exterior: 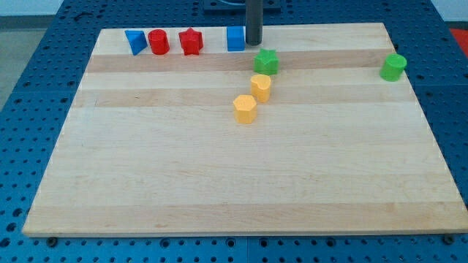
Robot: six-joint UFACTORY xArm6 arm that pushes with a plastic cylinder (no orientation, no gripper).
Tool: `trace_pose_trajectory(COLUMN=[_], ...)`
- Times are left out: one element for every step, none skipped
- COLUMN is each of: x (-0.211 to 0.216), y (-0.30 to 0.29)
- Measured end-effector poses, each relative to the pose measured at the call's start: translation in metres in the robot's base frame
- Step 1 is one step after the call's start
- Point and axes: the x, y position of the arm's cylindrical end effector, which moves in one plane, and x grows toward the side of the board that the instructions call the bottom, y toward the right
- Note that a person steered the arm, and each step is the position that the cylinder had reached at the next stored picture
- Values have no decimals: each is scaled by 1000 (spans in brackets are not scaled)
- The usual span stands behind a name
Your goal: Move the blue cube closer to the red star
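Camera view. Blue cube (pixel 235 39): top edge of the tabletop (pixel 219 190), near centre, apart from the red star (pixel 191 42) to its left. My tip (pixel 254 42): just beside the cube's right face, apparently touching; so placed, I judge, to push it leftward toward the star. Jaws: none, only a rod. Further left: red cylinder (pixel 159 42), blue wedge (pixel 135 41). Below-right of the cube: green star (pixel 266 61), two yellow blocks (pixel 253 98). Far right: green cylinder (pixel 393 67).
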Motion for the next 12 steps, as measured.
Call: trace_pose_trajectory(x=[-12,-2,9,10,10,10,10,10,10,13,16,19], y=[0,-12,-23,-28,-30,-31,-32,-45,-49,-49,-47,-51])
